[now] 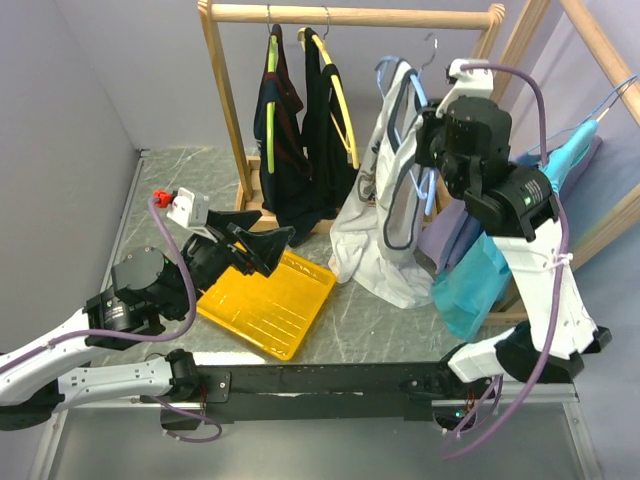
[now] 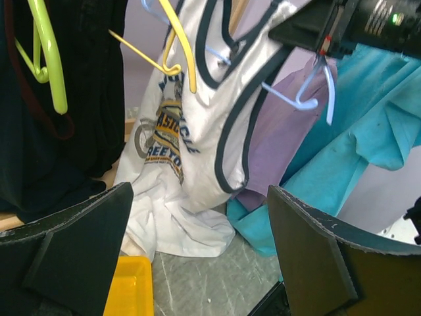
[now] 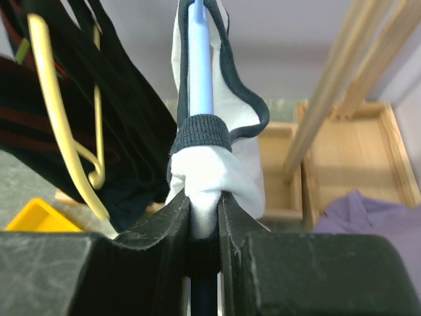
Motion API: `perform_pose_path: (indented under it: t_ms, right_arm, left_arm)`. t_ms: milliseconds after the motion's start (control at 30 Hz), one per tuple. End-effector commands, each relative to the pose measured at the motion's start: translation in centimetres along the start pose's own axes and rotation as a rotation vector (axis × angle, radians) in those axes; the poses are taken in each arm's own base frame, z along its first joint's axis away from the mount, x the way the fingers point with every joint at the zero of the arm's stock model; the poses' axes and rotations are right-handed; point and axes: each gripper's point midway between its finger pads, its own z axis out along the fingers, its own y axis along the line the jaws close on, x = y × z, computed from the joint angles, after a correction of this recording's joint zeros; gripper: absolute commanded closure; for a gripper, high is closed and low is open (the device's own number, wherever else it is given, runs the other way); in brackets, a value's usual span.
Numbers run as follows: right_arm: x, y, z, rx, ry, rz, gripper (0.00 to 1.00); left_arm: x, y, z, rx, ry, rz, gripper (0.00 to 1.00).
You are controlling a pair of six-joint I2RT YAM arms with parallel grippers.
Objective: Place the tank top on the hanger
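Right fingers (image 3: pixel 151 243) pinch tank top (image 3: pixel 214 174) bunched over hanger (image 3: pixel 200 59); left fingers (image 2: pixel 72 250) spread wide, empty, well apart.

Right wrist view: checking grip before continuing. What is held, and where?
The right gripper holds the tank top by its shoulder strap, pinched against the hanger. The left gripper holds nothing.

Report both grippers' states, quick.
Left gripper: open, holding nothing.
Right gripper: closed on the tank top, bunched where it sits on the hanger.
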Motion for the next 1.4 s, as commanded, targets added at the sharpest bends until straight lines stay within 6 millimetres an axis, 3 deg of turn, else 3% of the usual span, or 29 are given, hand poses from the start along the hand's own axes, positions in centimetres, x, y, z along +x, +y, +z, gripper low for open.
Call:
perform_pose_path:
  t_ms: [0,33,200,433,700,900,1067,1233,1367]
  right_arm:
    - [-6.7,0.8,0.5,-0.045,-0.19,0.057,1.0]
    - [-7.6,0.8,0.3,-0.045,-0.21,0.068,1.0]
    - [-7.7,1.4,2.7,-0.018,-0.212,0.066,1.0]
    - [-5.7,2.5,4.6,0.002,-0.173,0.113,1.0]
    - [-4.7,2.3,2.2,0.168,-0.227,0.113,1.0]
    - [-2.6,2.3,-0.6,0.208,-0.221,0.132,1.0]
    - [0.4,3.6,-2.0,0.183,-0.194,0.161,1.0]
    - [3.7,5.7,-1.9,0.135,-0.143,0.155,1.0]
    - [6.0,6.1,-1.5,0.108,-0.11,0.162,1.0]
  left_arm:
    - [-0.2,-0.1,-0.1,0.005,-0.018,-0.033,0.11]
    - [-0.3,-0.1,-0.2,0.008,-0.02,-0.038,0.11]
    - [-0.3,0.0,-0.5,0.012,-0.028,-0.047,0.11]
    - [-0.5,0.0,-0.5,0.012,-0.031,-0.043,0.11]
    - [-0.3,0.2,-0.6,0.005,-0.026,-0.038,0.11]
    - [0.2,0.2,-0.4,0.007,-0.019,-0.036,0.11]
    - [0.4,-0.3,0.0,0.02,-0.01,-0.03,0.11]
    - [0.9,-0.7,0.4,0.029,0.006,-0.027,0.11]
    - [1.1,-0.8,0.6,0.032,0.013,-0.028,0.11]
